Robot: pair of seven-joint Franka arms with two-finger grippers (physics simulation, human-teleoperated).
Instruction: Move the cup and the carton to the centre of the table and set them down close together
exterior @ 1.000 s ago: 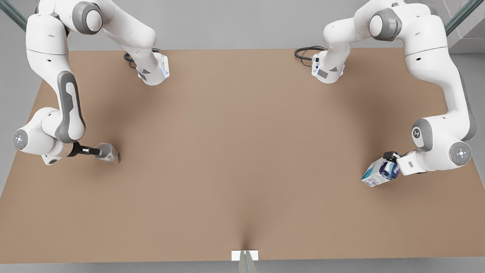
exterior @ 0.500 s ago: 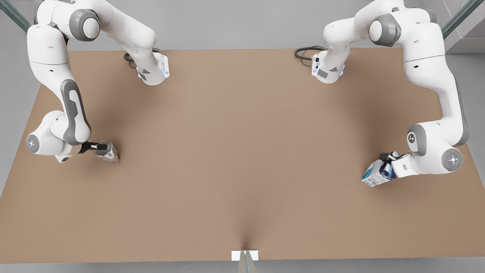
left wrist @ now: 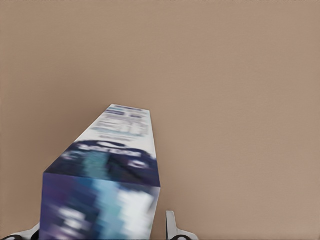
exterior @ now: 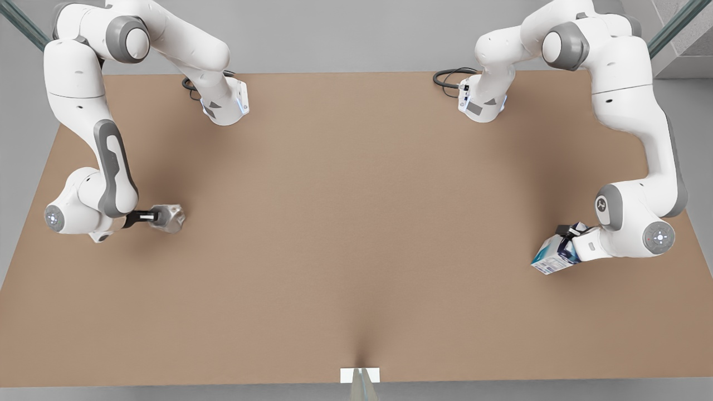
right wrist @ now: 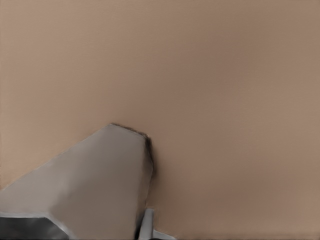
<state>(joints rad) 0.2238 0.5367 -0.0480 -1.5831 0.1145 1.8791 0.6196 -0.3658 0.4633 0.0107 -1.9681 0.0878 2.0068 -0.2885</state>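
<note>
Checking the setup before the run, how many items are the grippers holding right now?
1: the cup in the right gripper at the front view's left.

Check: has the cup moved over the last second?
Yes. Held in the right gripper, the cup has shifted slightly toward the front view's right and up, nearer the table centre.

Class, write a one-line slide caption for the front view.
Left claw is open around the carton, right claw grips the cup.
</note>
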